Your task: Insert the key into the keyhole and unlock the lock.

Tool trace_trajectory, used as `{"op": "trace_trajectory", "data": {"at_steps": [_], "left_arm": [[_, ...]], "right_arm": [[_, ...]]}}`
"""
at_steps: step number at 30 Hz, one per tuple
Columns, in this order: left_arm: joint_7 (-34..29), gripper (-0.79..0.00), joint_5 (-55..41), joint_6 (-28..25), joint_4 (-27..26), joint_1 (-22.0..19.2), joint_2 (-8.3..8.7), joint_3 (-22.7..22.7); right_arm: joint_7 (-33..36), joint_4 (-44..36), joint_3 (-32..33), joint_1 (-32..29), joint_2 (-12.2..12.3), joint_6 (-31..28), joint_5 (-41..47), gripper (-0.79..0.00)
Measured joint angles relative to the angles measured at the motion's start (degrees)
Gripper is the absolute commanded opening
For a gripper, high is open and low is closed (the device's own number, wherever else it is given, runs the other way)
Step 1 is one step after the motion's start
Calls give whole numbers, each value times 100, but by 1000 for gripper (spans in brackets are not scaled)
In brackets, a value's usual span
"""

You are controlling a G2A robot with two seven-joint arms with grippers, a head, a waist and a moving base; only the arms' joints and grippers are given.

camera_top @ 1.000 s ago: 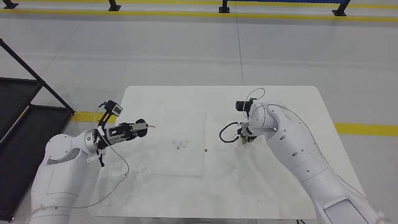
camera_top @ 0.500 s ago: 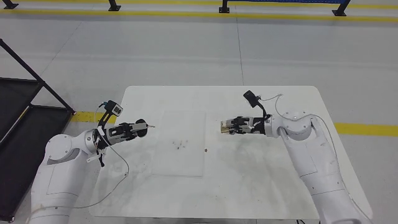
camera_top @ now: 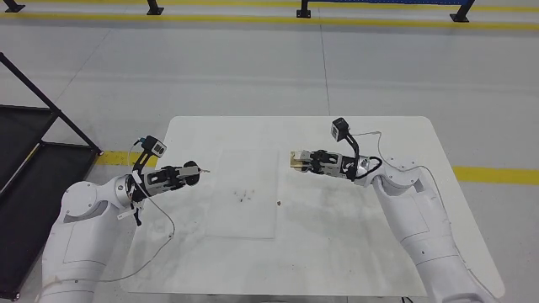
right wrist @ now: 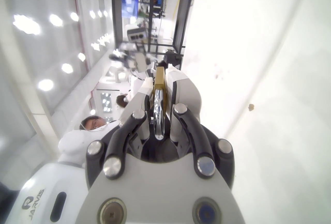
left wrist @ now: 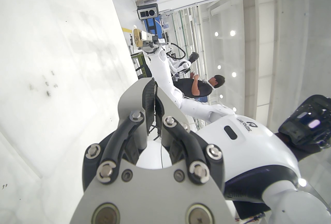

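Above the table (camera_top: 354, 244), near 12 o'clock of its middle, my right pincer (camera_top: 305, 162) is clamped on the lock (camera_top: 296, 162). The brass body points outward and the shackle lies back between the fingers toward my wrist. Off at 9 o'clock from it, well apart, my left pincer (camera_top: 194, 171) has its pads pressed together on what I take to be the key (camera_top: 203, 171), a thin sliver poking out toward 3 o'clock. Both hang clear of the table.

I reckon the weak point is the key's hold. So little of it sits in the pads that any off-line touch on the lock's face could pivot it or push it back into the grip. I cannot make out the keyhole, so I cannot tell whether blade and slot are lined up in roll; if they are not, the tip will skid on the brass. The lock is pinched across its flat sides only, so a hard push or the turning twist might spin it or slide it out, and it would drop. The shackle, boxed in by my fingers, may also lack room to spring free.
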Motion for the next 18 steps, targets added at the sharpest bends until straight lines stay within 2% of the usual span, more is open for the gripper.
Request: {"op": "trace_trajectory", "data": {"at_steps": [14, 18], "left_arm": [[4, -785, 1, 1, -3, 2, -1, 3], [468, -785, 97, -76, -217, 120, -46, 273]], "right_arm": [[-1, 0, 0, 0, 0, 0, 0, -785], [-261, -157, -65, -205, -9, -85, 67, -785]]}}
